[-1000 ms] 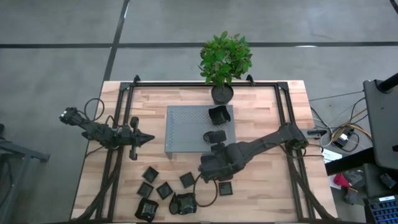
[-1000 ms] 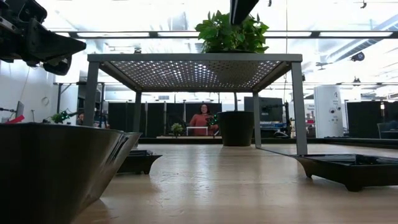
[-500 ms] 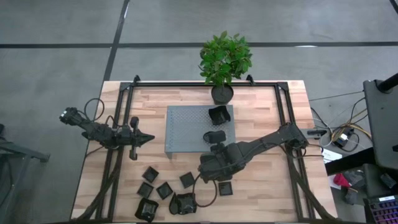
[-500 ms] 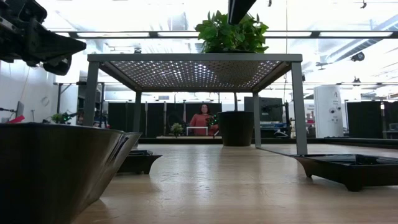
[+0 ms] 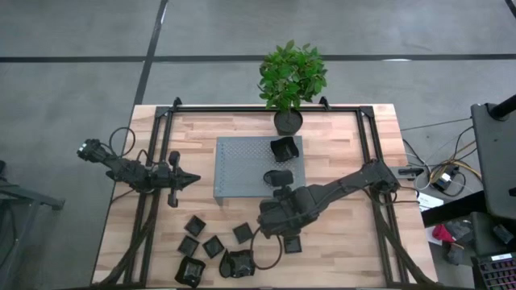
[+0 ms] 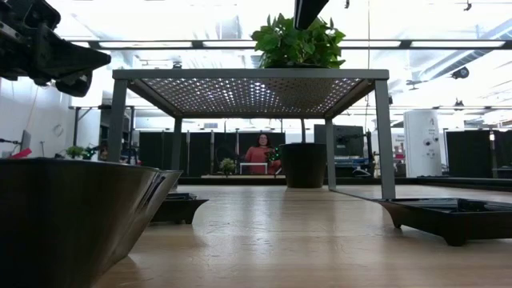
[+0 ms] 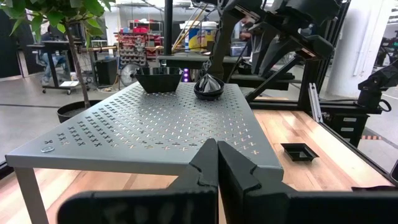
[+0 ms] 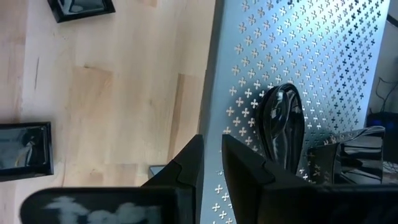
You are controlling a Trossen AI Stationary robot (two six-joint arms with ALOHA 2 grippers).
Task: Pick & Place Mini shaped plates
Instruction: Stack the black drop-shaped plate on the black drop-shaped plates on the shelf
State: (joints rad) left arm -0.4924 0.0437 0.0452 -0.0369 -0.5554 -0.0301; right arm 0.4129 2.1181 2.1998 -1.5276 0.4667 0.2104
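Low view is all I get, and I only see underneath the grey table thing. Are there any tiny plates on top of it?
Observer: Yes, two mini plates sit on top of the grey platform, both on its right half.
Operator: Where's the right gripper?
Observer: The right gripper is at the platform's front edge, pointing toward the nearer plate.
Operator: And the left one?
Observer: The left gripper waits shut, above the wood to the left of the platform.
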